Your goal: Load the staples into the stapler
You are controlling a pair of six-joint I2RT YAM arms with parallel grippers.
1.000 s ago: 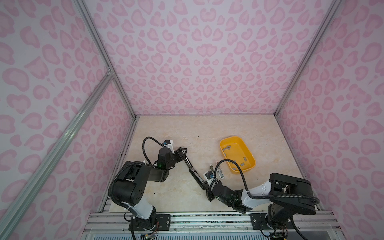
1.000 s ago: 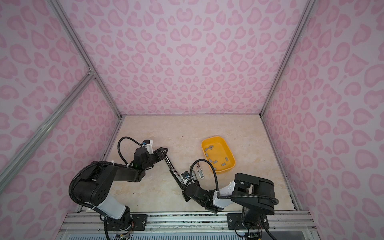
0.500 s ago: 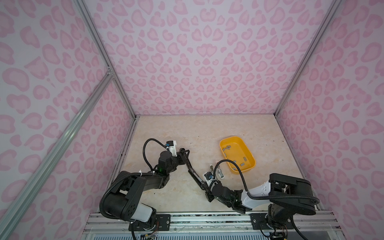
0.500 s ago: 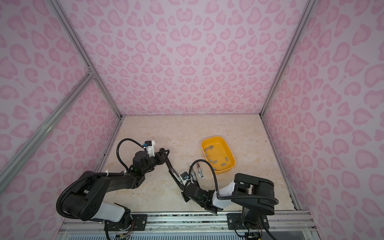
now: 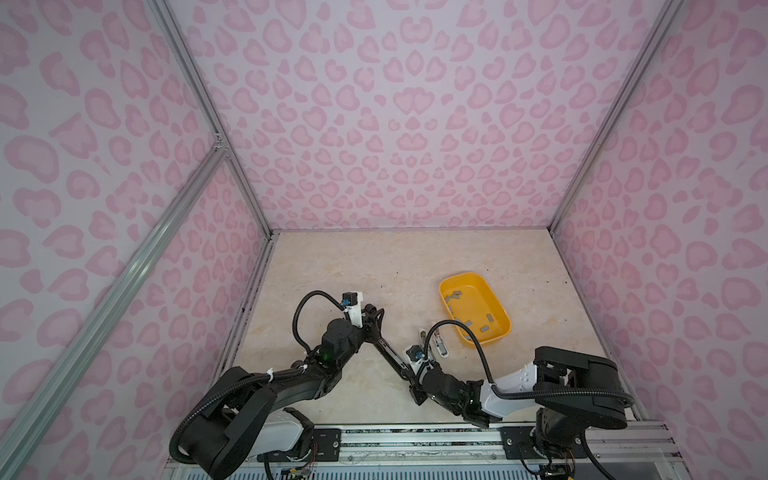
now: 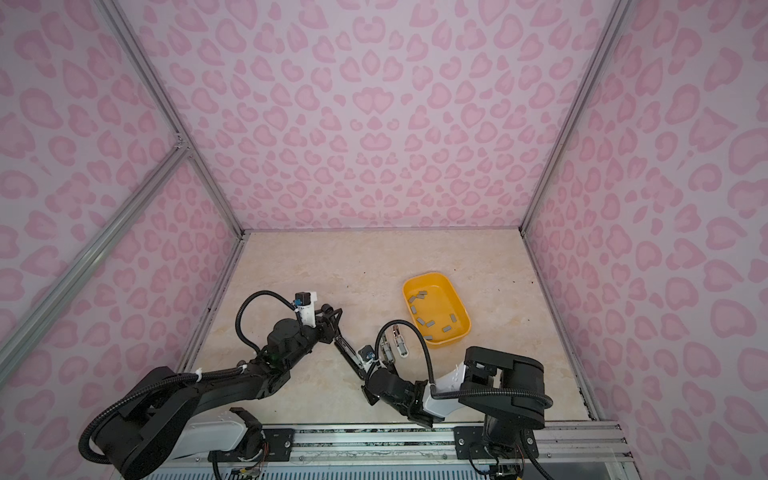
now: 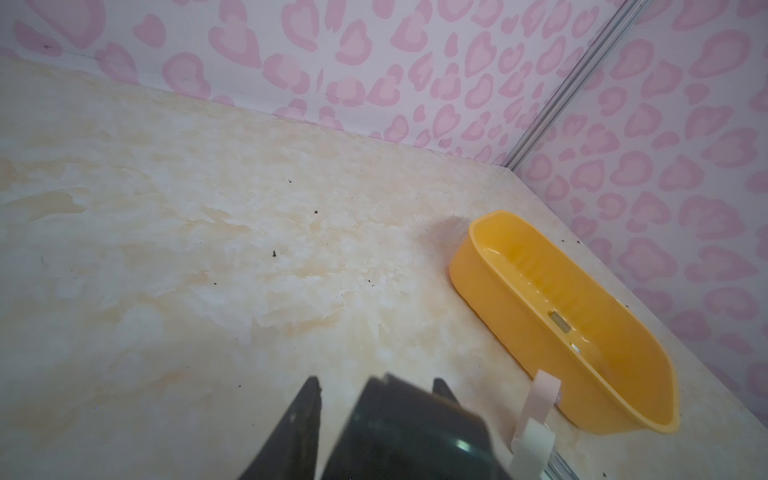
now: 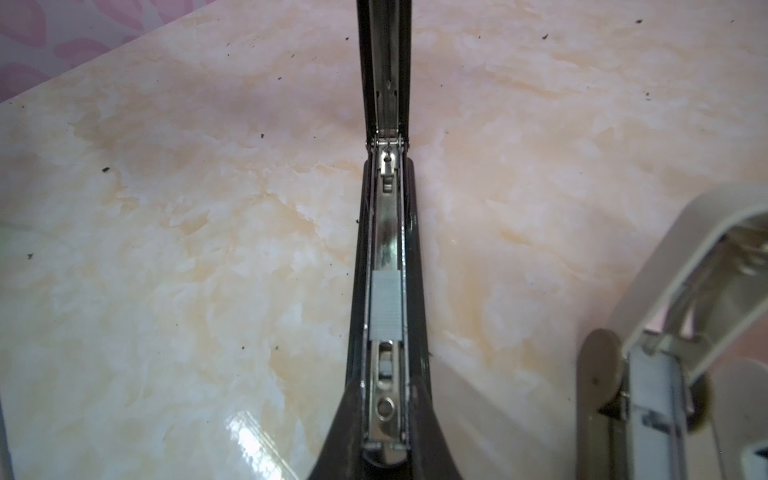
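A black stapler (image 5: 388, 353) lies opened wide on the marbled surface (image 5: 374, 266), stretched between the two arms in both top views. The right gripper (image 5: 413, 380) is pressed together on the stapler's base end; in the right wrist view its fingers flank the bare metal channel, where one staple strip (image 8: 384, 305) sits about midway along. The left gripper (image 5: 374, 328) is at the far end, with the stapler's raised lid between its fingers (image 7: 309, 399). The left wrist view shows a gap beside one finger, so I cannot tell whether the grip is tight.

The other staples (image 5: 485, 328) lie scattered as small grey strips inside a yellow tray (image 5: 461, 275), which stands on the right side of the surface, well apart from the black stapler. A white stapler (image 5: 440, 345), also hinged open, rests just beside the tray's near end, close to the right arm's cable.
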